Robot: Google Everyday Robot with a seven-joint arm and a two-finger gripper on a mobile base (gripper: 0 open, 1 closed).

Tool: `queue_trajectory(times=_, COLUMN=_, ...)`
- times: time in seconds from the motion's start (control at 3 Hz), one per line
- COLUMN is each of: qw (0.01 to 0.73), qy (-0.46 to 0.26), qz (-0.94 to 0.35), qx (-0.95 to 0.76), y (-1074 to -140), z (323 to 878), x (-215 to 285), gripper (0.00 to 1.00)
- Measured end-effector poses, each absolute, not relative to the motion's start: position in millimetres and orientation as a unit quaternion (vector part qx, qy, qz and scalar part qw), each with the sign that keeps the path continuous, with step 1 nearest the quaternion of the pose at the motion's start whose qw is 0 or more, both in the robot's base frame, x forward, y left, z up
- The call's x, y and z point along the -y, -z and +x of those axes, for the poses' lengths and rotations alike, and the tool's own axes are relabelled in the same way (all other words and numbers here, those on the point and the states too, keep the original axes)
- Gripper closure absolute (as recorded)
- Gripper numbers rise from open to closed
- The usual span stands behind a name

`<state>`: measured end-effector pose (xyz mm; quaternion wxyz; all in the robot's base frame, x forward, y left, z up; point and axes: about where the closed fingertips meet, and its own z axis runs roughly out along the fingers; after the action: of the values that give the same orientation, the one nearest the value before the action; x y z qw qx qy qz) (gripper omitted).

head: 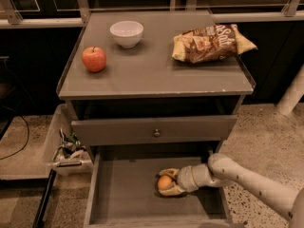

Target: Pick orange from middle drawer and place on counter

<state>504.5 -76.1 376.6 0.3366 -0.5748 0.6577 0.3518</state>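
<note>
The orange (pixel 164 182) is small and round and lies on the floor of the open middle drawer (pixel 123 194), right of centre. My gripper (pixel 166 183) reaches in from the right, low inside the drawer, with one finger on each side of the orange. The fingers (pixel 170 192) sit close around the fruit, which rests on the drawer floor. The counter (pixel 156 70) is the flat grey top of the cabinet above.
On the counter stand a red apple (pixel 94 59) at the left, a white bowl (pixel 127 33) at the back, and a chip bag (pixel 211 43) at the right. A closed drawer front with a knob (pixel 156 133) overhangs the open drawer. A bin (pixel 66 148) stands left of the cabinet.
</note>
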Motion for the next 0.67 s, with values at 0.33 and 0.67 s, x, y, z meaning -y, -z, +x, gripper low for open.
queue_trajectory(times=0.33, qw=0.326, qy=-0.358, qz=-0.567, qx=-0.667, y=-394, z=488, x=86, gripper=1.0)
queue_trajectory(times=0.67, qw=0.328, qy=-0.344, qz=-0.564, qx=-0.675, y=-426, z=480, x=103, gripper=1.0)
